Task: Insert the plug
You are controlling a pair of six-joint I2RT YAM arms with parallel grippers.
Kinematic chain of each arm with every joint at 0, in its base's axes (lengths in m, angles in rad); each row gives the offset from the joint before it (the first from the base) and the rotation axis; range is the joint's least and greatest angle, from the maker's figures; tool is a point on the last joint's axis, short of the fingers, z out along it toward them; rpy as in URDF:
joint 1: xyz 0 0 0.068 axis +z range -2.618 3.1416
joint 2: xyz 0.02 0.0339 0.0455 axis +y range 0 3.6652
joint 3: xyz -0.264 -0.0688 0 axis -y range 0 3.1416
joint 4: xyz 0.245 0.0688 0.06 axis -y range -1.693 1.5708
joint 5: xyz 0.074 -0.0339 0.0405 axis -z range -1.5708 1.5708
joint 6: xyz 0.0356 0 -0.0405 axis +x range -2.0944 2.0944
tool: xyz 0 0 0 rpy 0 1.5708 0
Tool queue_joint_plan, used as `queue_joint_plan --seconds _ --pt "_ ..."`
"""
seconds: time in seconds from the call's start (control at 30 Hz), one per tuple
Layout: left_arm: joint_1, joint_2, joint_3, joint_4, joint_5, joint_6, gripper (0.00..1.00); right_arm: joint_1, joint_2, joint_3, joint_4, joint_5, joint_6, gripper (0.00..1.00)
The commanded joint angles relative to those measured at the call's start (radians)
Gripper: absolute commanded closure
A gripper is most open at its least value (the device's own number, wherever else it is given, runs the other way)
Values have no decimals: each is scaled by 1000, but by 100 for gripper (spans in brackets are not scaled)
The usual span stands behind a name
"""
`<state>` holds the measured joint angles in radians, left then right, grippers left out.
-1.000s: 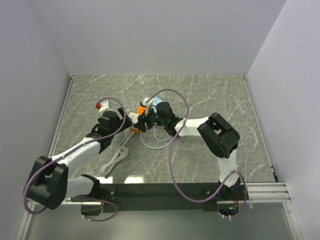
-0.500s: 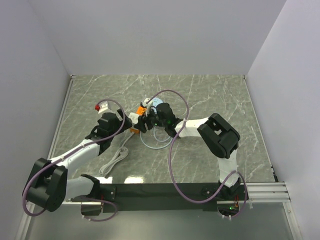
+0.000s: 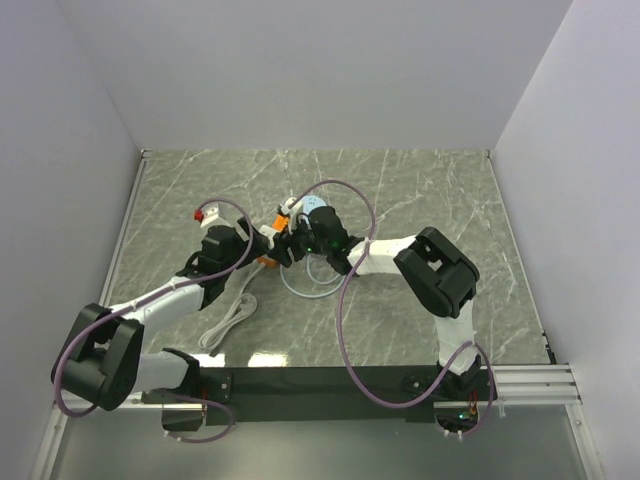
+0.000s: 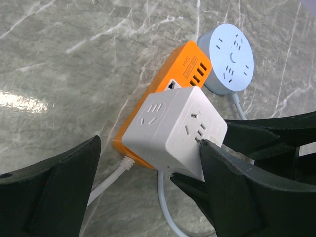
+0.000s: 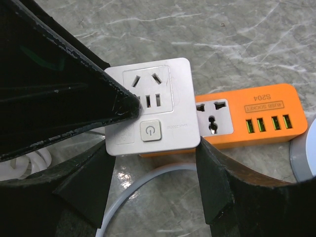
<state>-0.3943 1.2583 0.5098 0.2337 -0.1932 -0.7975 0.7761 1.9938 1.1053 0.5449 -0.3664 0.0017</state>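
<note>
So the left gripper (image 4: 150, 144) has crept in toward the right arm since a second ago, and now its jaws straddle the white cube adapter (image 4: 173, 131). They're spread wide with nothing gripped, though one finger (image 4: 247, 192) is right up against the cube's corner and the other is well off to the side. The right gripper (image 5: 168, 127) is still fairly wide open and pinches the cube from two opposite sides, so that one's got it. The cube sits over one end of the orange power strip (image 5: 242, 121), a bit left of the middle of the table (image 3: 420, 180). I can't tell if its prongs are actually seated. The round pale-blue socket (image 4: 231, 52) touches the strip's USB end, and a white cable (image 5: 133, 192) loops under the cube.
</note>
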Motion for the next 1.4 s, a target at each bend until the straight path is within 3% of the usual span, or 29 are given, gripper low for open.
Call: queue_joint_plan --seconds 0.0,0.23,0.53,0.83,1.37 --pt "-3 38 -42 -91 3 26 14 12 8 22 -99 37 7 100" --pt "0 47 -36 -79 -17 34 34 12 0 31 -115 40 7 100" --pt "14 72 -53 -73 -11 27 52 11 -4 44 -126 32 17 100" --pt "20 133 -51 -59 34 15 64 15 8 61 -145 24 21 100" --pt "26 251 -77 24 107 -31 67 45 43 131 -263 106 14 100"
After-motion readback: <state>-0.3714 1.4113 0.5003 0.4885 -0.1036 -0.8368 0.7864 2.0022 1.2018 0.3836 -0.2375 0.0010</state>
